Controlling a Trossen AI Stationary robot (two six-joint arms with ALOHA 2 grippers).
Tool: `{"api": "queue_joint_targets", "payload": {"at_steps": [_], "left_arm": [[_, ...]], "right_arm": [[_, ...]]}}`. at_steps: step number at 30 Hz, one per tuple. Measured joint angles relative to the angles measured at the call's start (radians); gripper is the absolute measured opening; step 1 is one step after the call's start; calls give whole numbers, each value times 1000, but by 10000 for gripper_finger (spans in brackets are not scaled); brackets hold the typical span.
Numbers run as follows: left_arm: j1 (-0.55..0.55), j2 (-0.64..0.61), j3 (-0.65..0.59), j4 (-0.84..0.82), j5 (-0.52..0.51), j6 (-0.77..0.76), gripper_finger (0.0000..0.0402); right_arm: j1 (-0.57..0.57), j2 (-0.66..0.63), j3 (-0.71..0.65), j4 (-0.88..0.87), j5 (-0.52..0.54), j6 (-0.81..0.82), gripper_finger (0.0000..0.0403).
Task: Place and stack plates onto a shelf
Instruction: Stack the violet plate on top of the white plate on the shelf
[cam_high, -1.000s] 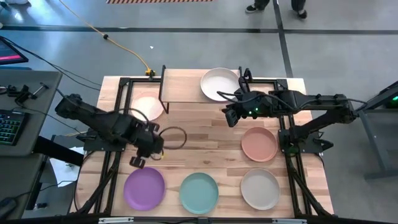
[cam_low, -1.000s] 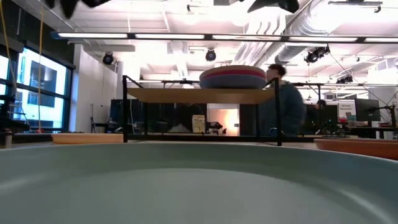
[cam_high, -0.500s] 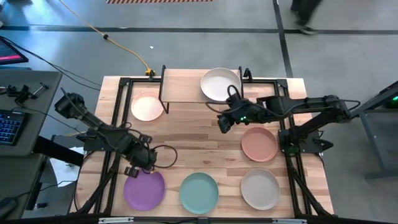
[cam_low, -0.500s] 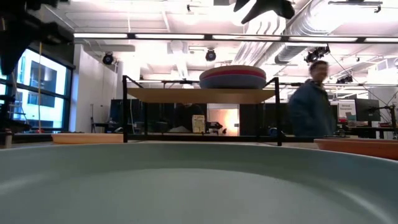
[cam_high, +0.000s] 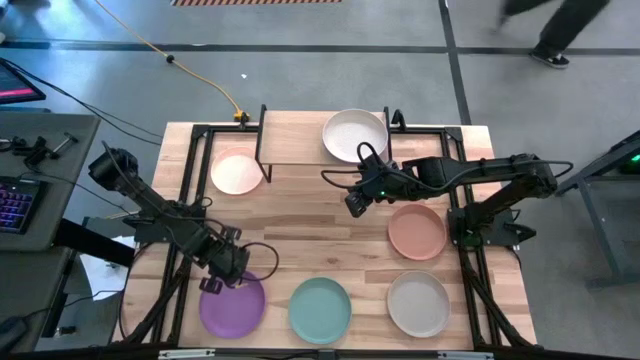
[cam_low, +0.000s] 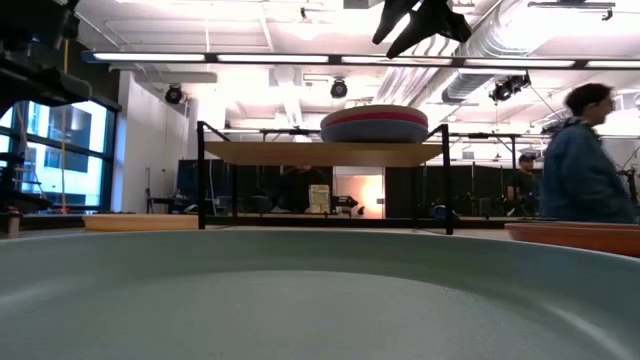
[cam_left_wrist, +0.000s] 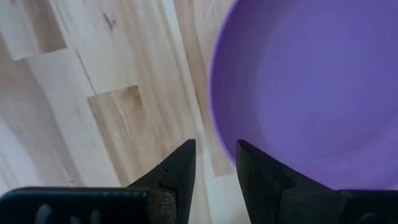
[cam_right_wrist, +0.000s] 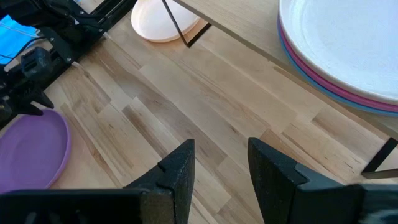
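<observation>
- The wooden table (cam_high: 320, 215) carries everything.
- The shelf (cam_high: 300, 140) stands at the table's far edge, with a stack of plates on its right half: cream plate (cam_high: 354, 135) on top, magenta and blue rims under it in the right wrist view.
- The pale pink plate (cam_high: 237, 171) lies beside the shelf's left end.
- On the tabletop lie the salmon plate (cam_high: 417, 231), beige plate (cam_high: 418, 303), teal plate (cam_high: 320, 309) and purple plate (cam_high: 232, 304).
- The left gripper (cam_high: 215, 283) sits low at the purple plate's rim, fingers slightly apart, gripping nothing.
- The right gripper (cam_high: 353, 203) hovers near the shelf, fingers parted and empty.
</observation>
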Motion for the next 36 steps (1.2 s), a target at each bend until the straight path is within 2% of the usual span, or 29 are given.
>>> {"api": "queue_joint_targets", "payload": {"at_steps": [11, 36], "left_arm": [[-46, 0, -71, 128, 3, -81, 104], [-53, 33, -74, 164, -28, -105, 104]], "right_arm": [[0, 0, 0, -2, 0, -3, 129], [0, 0, 0, -1, 0, 0, 129]]}}
